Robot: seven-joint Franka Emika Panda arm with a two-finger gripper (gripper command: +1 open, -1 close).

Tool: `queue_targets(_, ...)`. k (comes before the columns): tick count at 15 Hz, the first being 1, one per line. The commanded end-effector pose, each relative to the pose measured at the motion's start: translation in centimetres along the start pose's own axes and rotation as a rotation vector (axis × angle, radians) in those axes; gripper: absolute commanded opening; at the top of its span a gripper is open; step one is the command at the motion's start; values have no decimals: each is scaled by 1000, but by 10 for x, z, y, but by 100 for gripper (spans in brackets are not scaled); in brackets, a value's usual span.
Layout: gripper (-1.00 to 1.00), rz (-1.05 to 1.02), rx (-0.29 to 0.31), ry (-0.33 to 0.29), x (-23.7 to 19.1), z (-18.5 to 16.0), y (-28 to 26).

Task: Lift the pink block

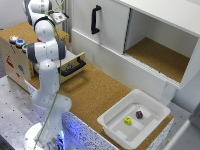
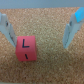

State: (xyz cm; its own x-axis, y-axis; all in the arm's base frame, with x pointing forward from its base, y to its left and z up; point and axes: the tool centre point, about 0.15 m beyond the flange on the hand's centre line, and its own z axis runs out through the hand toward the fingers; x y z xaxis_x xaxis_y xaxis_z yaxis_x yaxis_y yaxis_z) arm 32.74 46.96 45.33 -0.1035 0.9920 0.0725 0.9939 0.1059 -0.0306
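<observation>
In the wrist view the pink block [image 2: 26,49] lies on a cork surface, a dark mark like an "L" on its upper face. My gripper [image 2: 40,32] hangs open above it. One of the two pale blue fingers [image 2: 6,29] is close beside the block and the other stands well apart from it, so the block sits off-centre in the gap and nothing touches it. In the exterior view the gripper [image 1: 57,16] is high at the back on the view's left, over the wooden drawer unit, and the pink block is hidden there.
A wooden drawer unit [image 1: 20,60] has one drawer [image 1: 74,67] pulled out, with a black handle. A white cabinet [image 1: 145,35] stands open behind the cork counter. A white bin [image 1: 111,122] at the counter's end holds a yellow die [image 1: 128,120] and a purple die [image 1: 139,114].
</observation>
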Motion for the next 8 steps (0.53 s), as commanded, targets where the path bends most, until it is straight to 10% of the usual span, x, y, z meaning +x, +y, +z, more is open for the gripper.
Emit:
queue_targets(1,100,38,-58,-40,10,23,-2)
queue_targets(7,100,41,-53,-32,10,31,-14)
queue_targets(8,-100,37,-48,-30,10,33,-17)
